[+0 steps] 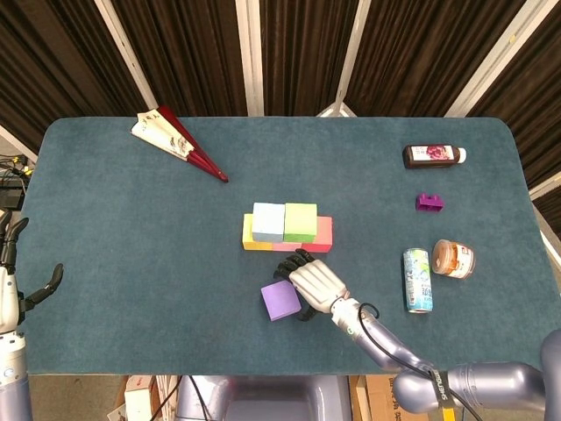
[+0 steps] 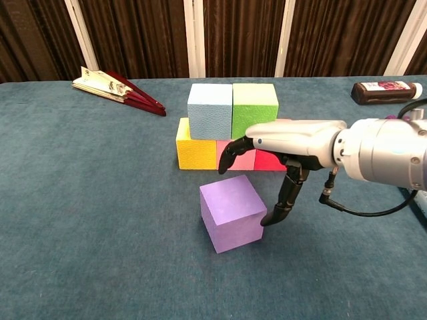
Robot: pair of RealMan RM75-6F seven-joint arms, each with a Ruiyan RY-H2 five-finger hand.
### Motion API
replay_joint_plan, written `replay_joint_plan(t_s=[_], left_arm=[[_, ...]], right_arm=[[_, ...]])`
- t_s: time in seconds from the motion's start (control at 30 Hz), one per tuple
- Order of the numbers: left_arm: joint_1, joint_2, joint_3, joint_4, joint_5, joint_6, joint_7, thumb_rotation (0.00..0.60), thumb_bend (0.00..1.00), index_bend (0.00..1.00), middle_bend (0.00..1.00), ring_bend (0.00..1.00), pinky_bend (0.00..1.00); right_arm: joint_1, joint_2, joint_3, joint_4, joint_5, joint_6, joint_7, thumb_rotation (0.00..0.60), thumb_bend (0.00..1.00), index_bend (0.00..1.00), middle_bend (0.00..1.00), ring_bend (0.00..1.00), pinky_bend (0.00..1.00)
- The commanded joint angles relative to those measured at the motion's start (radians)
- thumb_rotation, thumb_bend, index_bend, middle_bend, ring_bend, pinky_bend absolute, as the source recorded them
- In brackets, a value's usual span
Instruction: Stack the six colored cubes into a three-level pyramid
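The right hand (image 2: 283, 157) hangs over the near right edge of the purple cube (image 2: 232, 212), fingers spread and curved downward, thumb tip low beside the cube's right face; it grips nothing, and whether it touches the cube is hard to say. The purple cube sits alone on the table (image 1: 131, 219), just in front of the stack. Behind it, the yellow cube (image 2: 195, 151), pink cube (image 2: 241, 159) and red cube (image 2: 267, 160) form the bottom row, with the light blue cube (image 2: 209, 111) and green cube (image 2: 255, 105) side by side on top. The left hand (image 1: 10, 272) is at the table's far left edge, released, fingers apart. A folded fan (image 1: 175, 140) lies at the back left; a bottle (image 1: 433, 156) and a can (image 1: 418, 280) are off to the right.
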Motion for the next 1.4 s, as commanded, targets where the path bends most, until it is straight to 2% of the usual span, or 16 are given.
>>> replay_joint_plan(t_s=[0.03,0.43,0.77,1.03,1.4], left_arm=[[0.001,-0.001,-0.004,0.0,-0.004,-0.002,-0.002,0.6,0.36,0.13,0.01,0.0,0.0],[0.004,-0.009,-0.024,-0.001,-0.024,-0.012,0.005,0.6,0.36,0.13,0.0,0.0,0.0],[0.005,-0.01,-0.032,-0.003,-0.03,-0.024,0.004,0.6,0.36,0.13,0.0,0.0,0.0],[0.007,-0.01,-0.039,-0.002,-0.036,-0.027,0.002,0.6,0.36,0.13,0.0,0.0,0.0],[0.006,-0.01,-0.041,-0.002,-0.035,-0.039,0.0,0.6,0.36,0.13,0.0,0.0,0.0]], right_arm=[[0.006,-0.009,-0.002,0.008,0.006,0.004,-0.003,0.6,0.13,0.28,0.22,0.13,0.0],[0.026,-0.043,-0.007,0.028,0.016,0.02,-0.004,0.6,0.17,0.32,0.3,0.17,0.0],[0.045,-0.071,-0.003,0.046,0.032,0.024,-0.004,0.6,0.18,0.33,0.31,0.17,0.0],[0.053,-0.09,-0.004,0.061,0.046,0.032,-0.002,0.6,0.24,0.41,0.37,0.2,0.0],[0.043,-0.089,-0.006,0.055,0.036,0.065,0.008,0.6,0.25,0.44,0.44,0.25,0.0]])
